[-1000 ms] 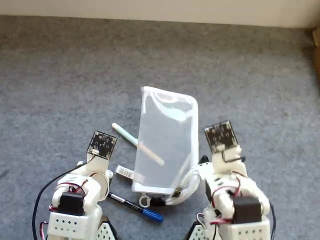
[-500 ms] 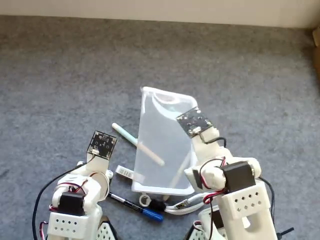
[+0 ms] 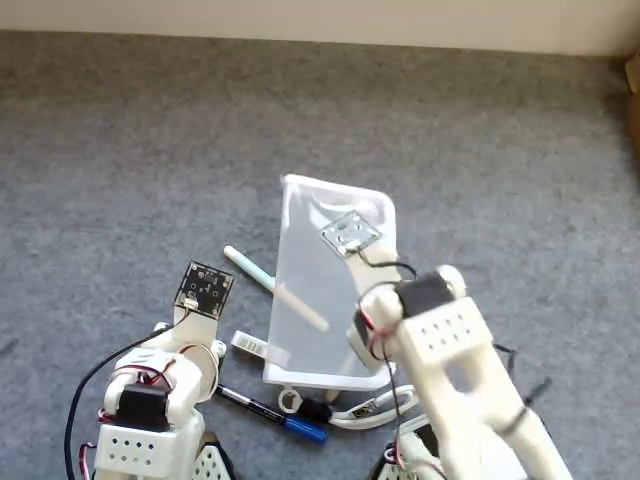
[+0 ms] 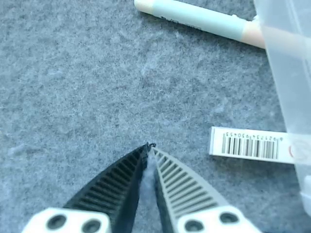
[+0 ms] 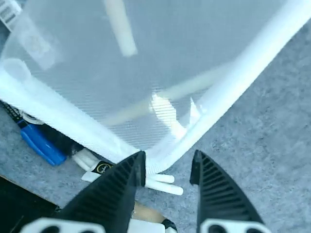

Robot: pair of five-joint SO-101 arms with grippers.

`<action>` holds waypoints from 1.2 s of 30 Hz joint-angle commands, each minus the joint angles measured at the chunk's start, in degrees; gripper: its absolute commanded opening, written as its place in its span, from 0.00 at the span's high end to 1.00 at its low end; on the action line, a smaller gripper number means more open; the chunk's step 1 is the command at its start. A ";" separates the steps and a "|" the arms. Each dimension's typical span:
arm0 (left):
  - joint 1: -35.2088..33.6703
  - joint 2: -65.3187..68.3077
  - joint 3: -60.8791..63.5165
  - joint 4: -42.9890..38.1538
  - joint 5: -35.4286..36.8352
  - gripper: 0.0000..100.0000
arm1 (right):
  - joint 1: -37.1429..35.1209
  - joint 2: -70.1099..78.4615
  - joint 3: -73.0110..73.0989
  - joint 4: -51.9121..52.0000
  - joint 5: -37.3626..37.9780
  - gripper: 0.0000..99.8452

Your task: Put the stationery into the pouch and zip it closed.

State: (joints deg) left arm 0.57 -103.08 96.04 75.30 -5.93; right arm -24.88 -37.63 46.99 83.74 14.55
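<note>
Translucent white mesh pouch [image 3: 325, 300] [image 5: 146, 63], rectangular, with white edge bands: flat on grey felt surface [image 3: 120, 150], centred ahead of both arm bases, long sides running away from them. Slim mint-and-cream pen [image 3: 248, 267] [image 4: 194, 17]: on the felt at the pouch's long edge on the left arm's side, mint end bare, cream end visible through the mesh; inside or beneath the pouch, cannot tell. White barcoded strip [image 3: 250, 345] [image 4: 245, 144]: flat on the felt beside the same long edge, one end reaching behind the translucent pouch wall. Black pen with blue cap [image 3: 272, 413] [image 5: 41, 141]: on the felt just beside the pouch's near short edge, between the two bases, outside the pouch. Left arm [image 3: 160, 390]: folded near its base. Left gripper [image 4: 148, 148]: low over bare felt, fingers closed tip to tip, nothing between them; barcoded strip near on one side, mint-and-cream pen farther ahead. Right arm [image 3: 440, 340]: extended over the pouch. Right gripper [image 5: 167, 162]: above the pouch's near corner on the right arm's side, fingers parted, nothing gripped, white corner band lying in the gap in the right wrist view; contact with the pouch, cannot tell.
</note>
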 commanded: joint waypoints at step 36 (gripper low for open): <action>-0.75 -0.92 1.10 0.35 0.35 0.99 | 2.77 18.68 -28.79 -6.64 1.23 0.85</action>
State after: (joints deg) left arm 0.57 -103.08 96.04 75.30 -5.93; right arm -20.92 -11.34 21.05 71.87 14.81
